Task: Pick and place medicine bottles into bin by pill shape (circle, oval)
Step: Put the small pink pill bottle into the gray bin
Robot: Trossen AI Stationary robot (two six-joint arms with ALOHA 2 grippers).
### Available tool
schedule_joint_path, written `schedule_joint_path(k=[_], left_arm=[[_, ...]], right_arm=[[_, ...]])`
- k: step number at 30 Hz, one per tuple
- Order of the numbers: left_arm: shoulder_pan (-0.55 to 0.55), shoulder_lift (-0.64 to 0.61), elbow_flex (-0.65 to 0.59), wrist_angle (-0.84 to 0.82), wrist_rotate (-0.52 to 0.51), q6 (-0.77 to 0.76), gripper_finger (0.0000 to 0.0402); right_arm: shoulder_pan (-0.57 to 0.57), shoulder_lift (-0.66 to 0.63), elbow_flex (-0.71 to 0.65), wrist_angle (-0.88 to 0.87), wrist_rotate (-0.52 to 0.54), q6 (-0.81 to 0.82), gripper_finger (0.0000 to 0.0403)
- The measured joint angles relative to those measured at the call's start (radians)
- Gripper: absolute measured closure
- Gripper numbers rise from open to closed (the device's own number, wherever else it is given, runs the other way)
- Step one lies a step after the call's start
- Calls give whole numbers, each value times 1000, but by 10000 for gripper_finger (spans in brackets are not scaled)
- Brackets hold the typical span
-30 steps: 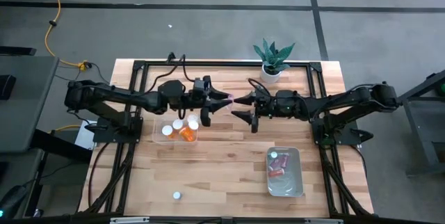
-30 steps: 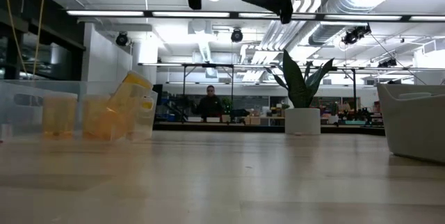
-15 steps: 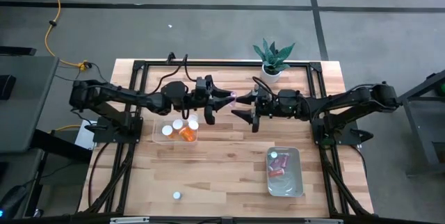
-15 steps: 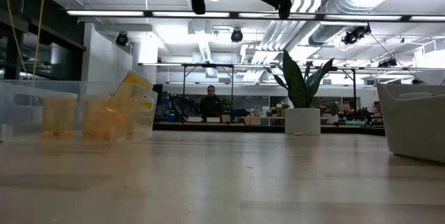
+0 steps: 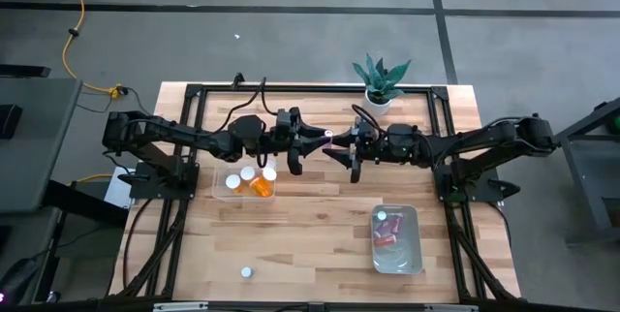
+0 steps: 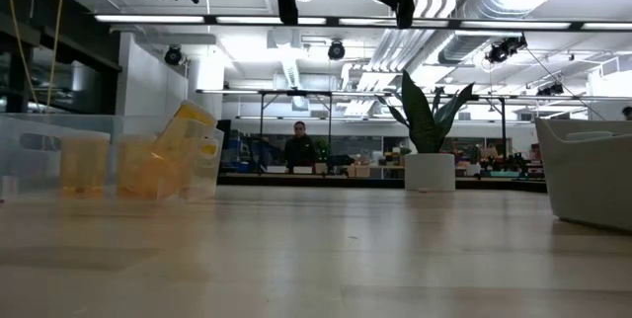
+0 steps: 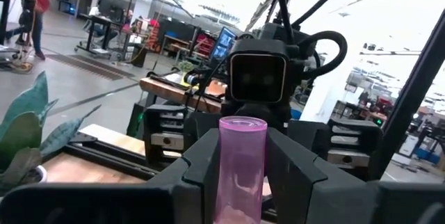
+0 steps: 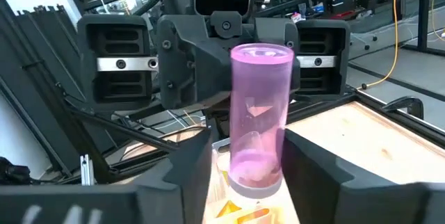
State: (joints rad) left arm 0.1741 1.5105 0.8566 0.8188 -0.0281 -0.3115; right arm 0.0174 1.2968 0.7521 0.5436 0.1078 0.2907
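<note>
- Pink bottle (image 5: 328,138): held in mid-air over the table's (image 5: 320,244) far half, between both arms.
- Left gripper (image 5: 318,138): fingers clamped on the pink bottle.
- Right gripper (image 5: 336,141): fingers flank the same bottle; contact unclear.
- Orange bottles (image 5: 254,178): near the left edge.

The base of the pink bottle (image 7: 242,161) shows between my right gripper's fingers; pill shapes in the bins are too small to tell.

Both arms reach inward level across the upper middle of the high view, left gripper (image 5: 312,139) and right gripper (image 5: 338,144) meeting tip to tip, each pair of fingers partly closed
</note>
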Motion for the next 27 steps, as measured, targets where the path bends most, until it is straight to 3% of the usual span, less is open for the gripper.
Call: schedule_joint_path(k=[10,14,19,23,27], left_arm=[[0,0,0,-1,7,7,313],[4,0,0,-2,6,7,307],[40,-39,0,-26,36,8,272],[92,-124,0,-145,56,13,240],[147,-241,0,-318,156,75,222]], right_arm=[[0,0,0,6,-2,-3,317],[-1,-3,0,3,-2,-8,325],[-7,-57,0,-50,-9,-45,324],[-30,-145,1,-216,-14,-71,324],[-39,-248,2,-394,-77,-23,324]])
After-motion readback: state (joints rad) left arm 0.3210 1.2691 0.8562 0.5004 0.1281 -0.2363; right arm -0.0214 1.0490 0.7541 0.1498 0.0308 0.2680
